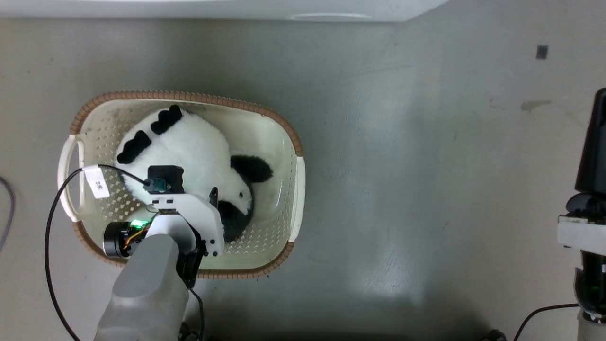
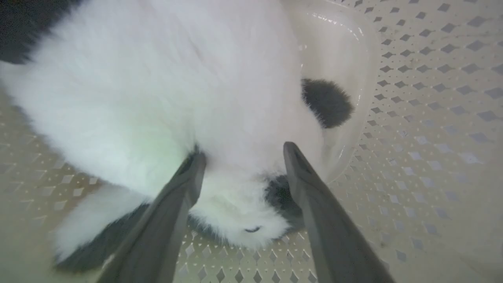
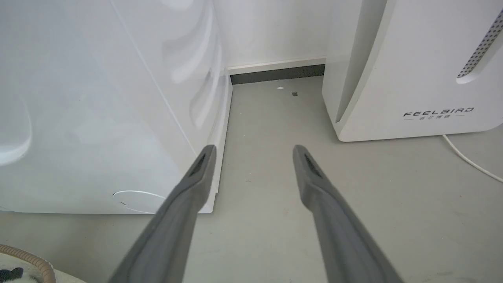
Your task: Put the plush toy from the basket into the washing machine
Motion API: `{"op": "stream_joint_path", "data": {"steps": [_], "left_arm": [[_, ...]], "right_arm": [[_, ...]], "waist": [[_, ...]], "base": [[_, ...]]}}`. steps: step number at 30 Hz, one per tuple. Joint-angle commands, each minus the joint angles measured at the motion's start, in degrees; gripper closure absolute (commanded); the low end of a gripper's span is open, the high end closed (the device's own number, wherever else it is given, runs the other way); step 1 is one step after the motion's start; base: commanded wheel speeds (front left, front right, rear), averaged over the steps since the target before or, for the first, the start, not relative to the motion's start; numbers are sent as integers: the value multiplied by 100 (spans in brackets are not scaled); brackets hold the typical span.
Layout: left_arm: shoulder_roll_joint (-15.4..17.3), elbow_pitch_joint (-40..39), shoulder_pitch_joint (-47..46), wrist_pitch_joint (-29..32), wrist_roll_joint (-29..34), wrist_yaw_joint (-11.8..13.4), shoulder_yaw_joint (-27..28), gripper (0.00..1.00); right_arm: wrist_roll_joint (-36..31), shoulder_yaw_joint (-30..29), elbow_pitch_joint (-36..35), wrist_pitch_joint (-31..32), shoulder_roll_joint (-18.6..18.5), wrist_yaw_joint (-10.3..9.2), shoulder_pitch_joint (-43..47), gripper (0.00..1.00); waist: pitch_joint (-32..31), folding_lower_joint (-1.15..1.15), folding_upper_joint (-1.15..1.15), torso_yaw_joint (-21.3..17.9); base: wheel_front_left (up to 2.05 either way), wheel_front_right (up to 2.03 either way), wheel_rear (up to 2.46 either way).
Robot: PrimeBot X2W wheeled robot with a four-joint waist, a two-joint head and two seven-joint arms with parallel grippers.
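The left gripper is down inside the basket, its fingers spread apart over the plush toy, which lies on the basket bottom. The tips seem to touch the white fur, but this close view is unclear. The right gripper hangs over the floor with fingers also spread, and the washing machine stands just beyond.

A laundry corner, I'd say — a white washing machine near a FEELBIRD appliance. A perforated laundry basket sits on the bare grey floor.
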Motion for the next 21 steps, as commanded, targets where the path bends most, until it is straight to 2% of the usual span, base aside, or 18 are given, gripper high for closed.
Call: {"op": "stream_joint_path", "data": {"steps": [1,21], "left_arm": [[3,141,-169,-37,-51,-2,-32,0],[-14,1318,-1014,-138,-487,-84,-376,0]], "right_arm": [[53,-41,-68,-55,-2,3,-139,0],[293,-305,-265,-293,-2,3,-483,0]], "waist": [[95,-1,0,22],[1024,-1,0,81]], "base": [[0,0,0],[0,0,0]]}}
